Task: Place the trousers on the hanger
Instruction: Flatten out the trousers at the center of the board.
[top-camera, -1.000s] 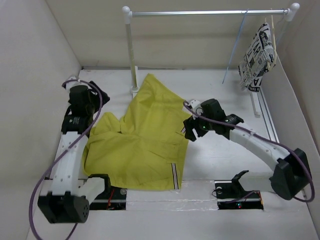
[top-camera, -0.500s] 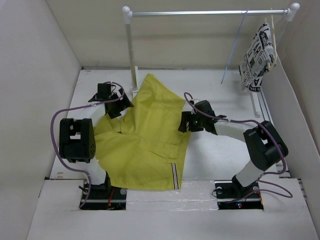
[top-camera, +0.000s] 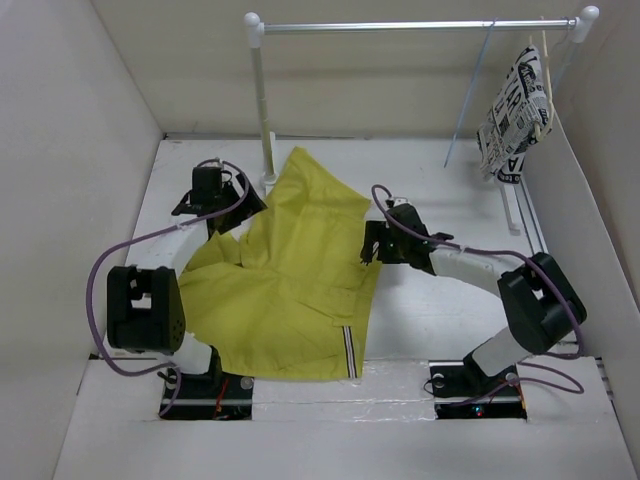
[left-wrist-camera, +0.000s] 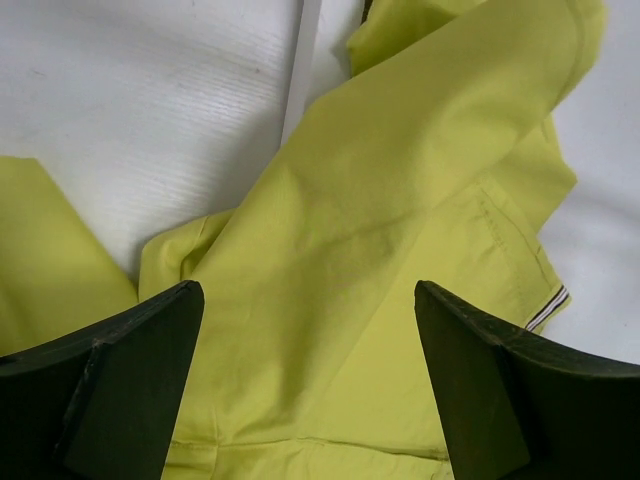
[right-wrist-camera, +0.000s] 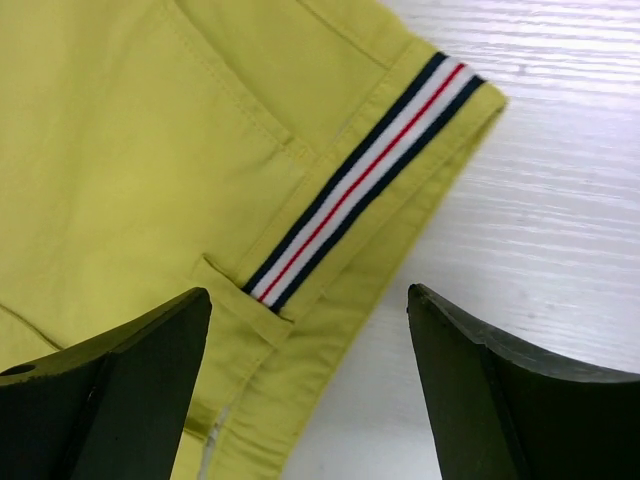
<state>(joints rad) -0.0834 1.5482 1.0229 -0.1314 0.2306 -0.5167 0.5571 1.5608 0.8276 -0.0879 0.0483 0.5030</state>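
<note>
The trousers (top-camera: 290, 290) lie spread on the worktop (top-camera: 440, 310) directly beneath both pincers. The left pincer (left-wrist-camera: 305, 290) is spread, empty, over a fold. The right pincer (right-wrist-camera: 308, 292), also spread, straddles the striped trim (right-wrist-camera: 350, 185). The hanger (top-camera: 468, 95) hangs well beyond it.

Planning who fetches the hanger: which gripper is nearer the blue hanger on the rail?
Right. The right gripper hovers over the right edge of the trousers, the side toward the hanger; the left gripper is farther off, at their left edge.
</note>
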